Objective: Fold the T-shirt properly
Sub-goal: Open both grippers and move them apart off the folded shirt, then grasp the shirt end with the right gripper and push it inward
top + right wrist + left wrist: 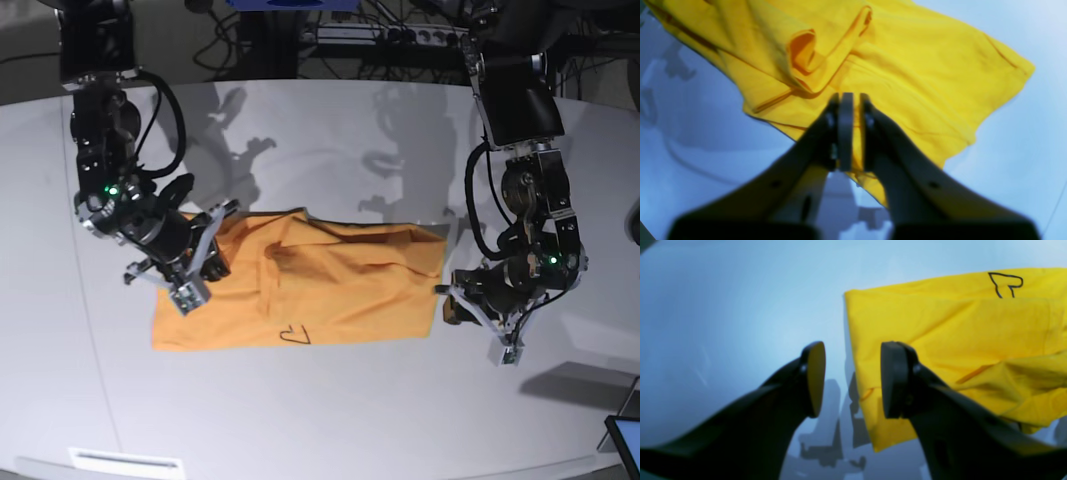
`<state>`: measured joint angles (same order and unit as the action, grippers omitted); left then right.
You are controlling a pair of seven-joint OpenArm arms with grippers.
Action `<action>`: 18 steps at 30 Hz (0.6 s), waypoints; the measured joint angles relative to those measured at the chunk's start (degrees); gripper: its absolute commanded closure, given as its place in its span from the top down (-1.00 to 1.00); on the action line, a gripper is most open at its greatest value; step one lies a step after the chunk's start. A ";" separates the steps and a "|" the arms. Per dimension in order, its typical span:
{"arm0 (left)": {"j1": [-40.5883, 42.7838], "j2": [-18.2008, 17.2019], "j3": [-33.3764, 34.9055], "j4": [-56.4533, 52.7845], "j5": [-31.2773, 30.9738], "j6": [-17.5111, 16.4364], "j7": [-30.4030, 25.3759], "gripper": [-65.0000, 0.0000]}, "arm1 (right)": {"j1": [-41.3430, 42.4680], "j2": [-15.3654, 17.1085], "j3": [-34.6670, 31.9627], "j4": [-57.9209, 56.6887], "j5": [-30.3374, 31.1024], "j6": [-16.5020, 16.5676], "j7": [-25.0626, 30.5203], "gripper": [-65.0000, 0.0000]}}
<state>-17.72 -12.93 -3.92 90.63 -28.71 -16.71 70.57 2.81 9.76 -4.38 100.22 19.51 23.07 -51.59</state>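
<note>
Overhead, pale grey table (330,420) beneath folded T-shirt (330,285).

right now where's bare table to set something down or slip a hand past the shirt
Bare table runs along the whole near side below the T-shirt, and again behind it toward the cables. Both ends are crowded: the right gripper sits over one end of the shirt and the left gripper hangs just off the other.

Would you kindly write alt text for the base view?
A yellow-orange cotton T-shirt, folded into a rough rectangle with a small dark outline mark, lies on a pale grey table. A black robot arm hangs over each short end, left gripper open beside the edge.
</note>
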 measured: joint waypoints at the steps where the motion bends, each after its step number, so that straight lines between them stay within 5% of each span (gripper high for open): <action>1: 0.11 0.09 0.04 0.00 0.04 0.02 0.20 -0.16 | -0.02 -0.50 2.03 -1.03 -0.20 0.00 0.02 -0.38; 5: 0.09 0.72 0.17 -0.02 0.00 0.00 0.15 -0.15 | -0.07 -1.79 11.58 -4.92 3.58 2.03 -0.26 -0.19; 12: 0.61 0.70 0.20 0.02 0.02 0.00 0.15 -0.15 | 7.39 2.75 22.62 -22.21 16.79 16.70 -6.54 0.03; 18: 0.70 0.50 0.22 0.02 0.04 0.00 0.17 -0.16 | 11.10 7.04 26.60 -38.21 25.90 16.24 -7.89 0.52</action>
<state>-17.02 -12.43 -3.70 90.65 -28.67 -16.71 70.74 13.91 16.80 22.22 62.02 45.41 39.31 -59.48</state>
